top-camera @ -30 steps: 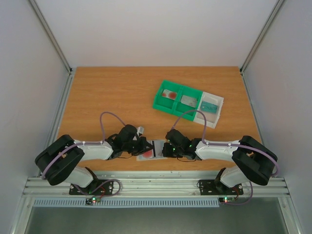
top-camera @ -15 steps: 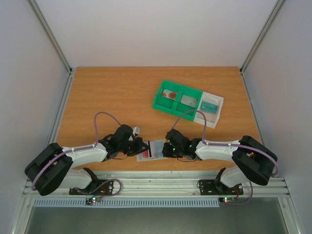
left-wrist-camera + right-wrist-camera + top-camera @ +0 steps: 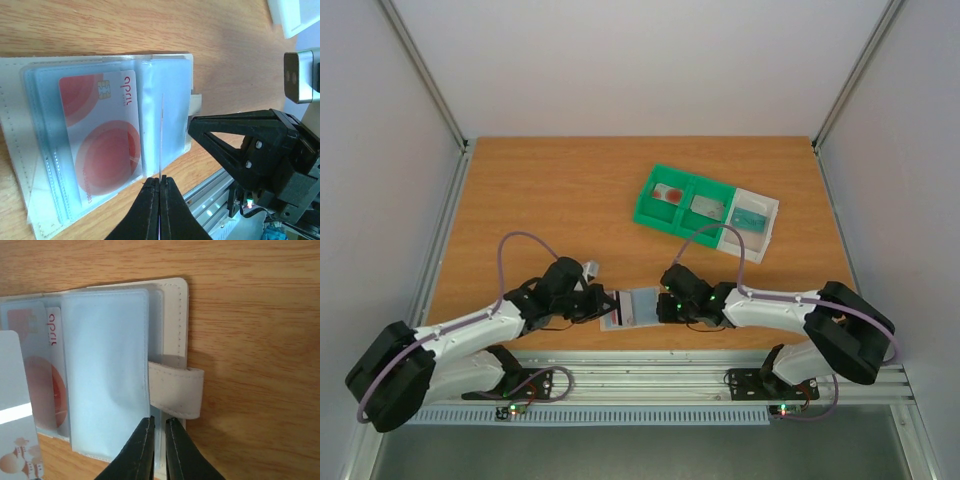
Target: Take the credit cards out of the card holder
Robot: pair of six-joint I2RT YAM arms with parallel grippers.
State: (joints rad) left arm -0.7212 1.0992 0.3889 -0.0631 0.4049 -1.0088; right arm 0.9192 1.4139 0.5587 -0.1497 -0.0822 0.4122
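Observation:
The beige card holder [image 3: 642, 305] lies open near the table's front edge, its grey-blue sleeves up. My left gripper [image 3: 607, 306] is shut on a pale credit card with a dark stripe [image 3: 617, 309], held on edge over the holder; in the left wrist view it is a thin line [image 3: 161, 135] rising from the pinched fingertips [image 3: 160, 179]. A red credit card [image 3: 100, 145] sits inside a clear sleeve. My right gripper [image 3: 159, 421] is closed to a narrow slit on the holder's right edge [image 3: 172, 315], just below the closure tab [image 3: 177, 390].
A green two-compartment tray [image 3: 642, 212] and a white tray [image 3: 772, 225] stand together at the back right, each with flat items inside. The metal rail [image 3: 640, 380] runs along the front edge just in front of the holder. Grey walls enclose three sides.
My left arm has drawn back to the left and risen, bringing the pale striped card out over the holder's left half. The right gripper has stayed on the holder's right edge.

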